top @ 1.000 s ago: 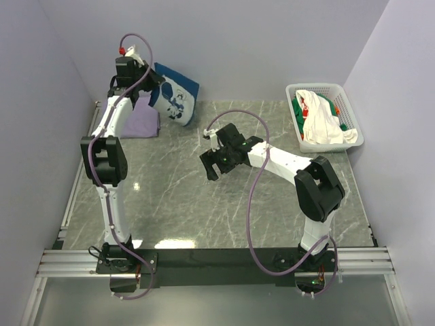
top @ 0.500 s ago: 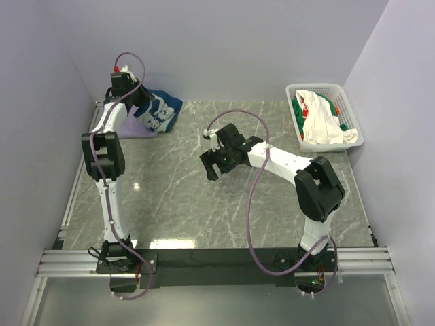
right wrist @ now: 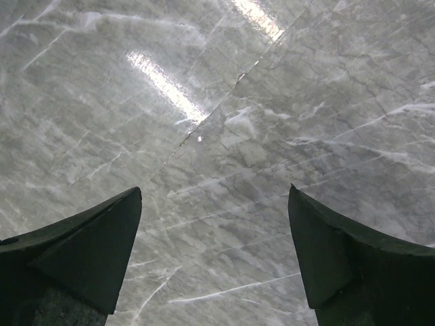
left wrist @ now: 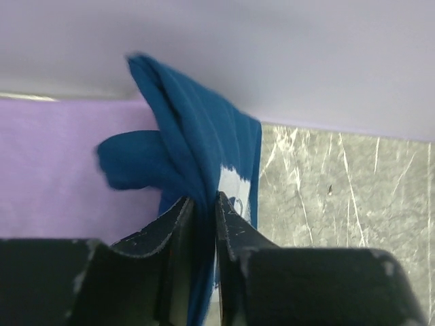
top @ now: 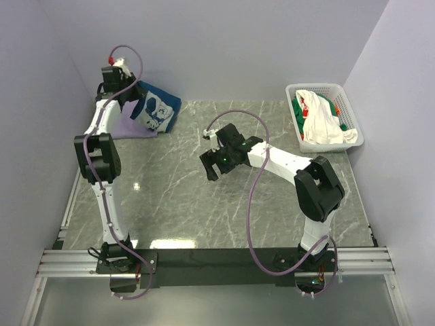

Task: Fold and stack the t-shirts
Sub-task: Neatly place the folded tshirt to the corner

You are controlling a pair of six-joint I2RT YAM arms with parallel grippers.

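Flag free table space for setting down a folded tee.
Free: near half of the table between the arm bases, and the far strip between navy t-shirt and basket. Crowded: far-left corner, left gripper pinching the navy t-shirt over the lavender t-shirt; right gripper open over mid-table.

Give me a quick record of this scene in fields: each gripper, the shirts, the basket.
left gripper: shut on a fold of the navy t-shirt
right gripper: open above the marble table
navy t-shirt: overlapping the lavender t-shirt, far left corner
basket: far right, holding white and green t-shirts
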